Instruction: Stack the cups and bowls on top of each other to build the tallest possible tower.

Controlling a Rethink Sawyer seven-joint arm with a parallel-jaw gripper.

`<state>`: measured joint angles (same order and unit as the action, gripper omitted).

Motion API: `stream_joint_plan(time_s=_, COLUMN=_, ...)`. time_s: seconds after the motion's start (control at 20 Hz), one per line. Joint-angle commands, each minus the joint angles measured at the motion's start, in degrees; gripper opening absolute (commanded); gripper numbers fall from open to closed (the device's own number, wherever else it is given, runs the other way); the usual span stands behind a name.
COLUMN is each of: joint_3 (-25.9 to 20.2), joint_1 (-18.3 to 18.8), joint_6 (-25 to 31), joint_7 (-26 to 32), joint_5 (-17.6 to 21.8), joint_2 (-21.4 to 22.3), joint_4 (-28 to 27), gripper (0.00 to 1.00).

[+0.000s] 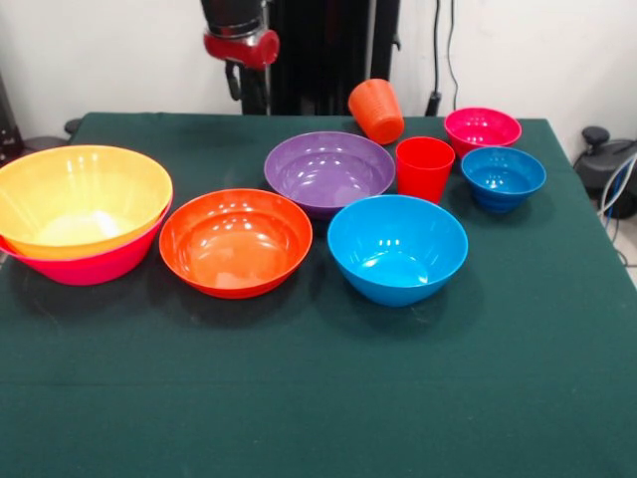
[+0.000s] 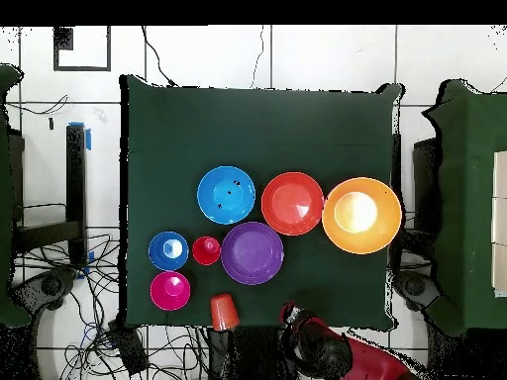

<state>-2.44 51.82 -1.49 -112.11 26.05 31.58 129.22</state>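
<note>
The glossy purple plastic bowl (image 1: 329, 170) (image 2: 252, 252) sits upright near the middle of the dark green cloth-covered table (image 1: 318, 398) (image 2: 257, 129) and serves here as the landmark. In the front view, a shallow red-orange plastic bowl (image 1: 236, 242) (image 2: 292, 203) stands just in front of it and to its left, and a medium blue plastic bowl (image 1: 397, 248) (image 2: 226, 194) stands just in front of it and to its right.

Well to the left of the purple bowl, at the table's edge, the big yellow-orange plastic bowl (image 1: 82, 199) (image 2: 361, 215) is nested inside the big pink plastic bowl (image 1: 95, 264), whose rim and lower wall show beneath it; this pair is the only stacking visible.

Just to the right of the purple bowl stands the small red tapered plastic cup (image 1: 424, 168) (image 2: 206, 250), upright with its mouth up. Behind that, the orange tapered plastic cup (image 1: 376, 111) (image 2: 225, 312) lies tipped on its side near the table's far edge. Further right of the purple bowl are the small blue plastic bowl (image 1: 503, 177) (image 2: 168, 250) and, behind it, the small magenta plastic bowl (image 1: 482, 129) (image 2: 170, 290).

The red and black robot arm (image 1: 241, 45) (image 2: 337, 354) hangs beyond the table's far edge, behind and left of the purple bowl. Its gripper (image 1: 239, 85) is apart from every bowl and cup; whether it is wide or closed I cannot tell.
</note>
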Motion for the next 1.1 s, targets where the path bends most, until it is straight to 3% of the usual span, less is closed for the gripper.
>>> stream_joint_plan(time_s=0.05, joint_3=-5.8, joint_1=-0.5, joint_6=8.4, joint_7=-7.4, joint_5=-6.3, joint_2=3.7, joint_4=-0.2, gripper=1.0)
stream_joint_plan(time_s=0.55, joint_3=-8.6, joint_1=0.2, joint_6=3.3, joint_7=-8.8, joint_5=-9.0, joint_2=-3.0, joint_4=-3.7, gripper=1.0)
stream_joint_plan(time_s=1.1, joint_3=-13.0, joint_1=1.9, joint_6=0.9, joint_7=-9.9, joint_5=-10.9, joint_2=-5.0, joint_4=-3.2, gripper=1.0)
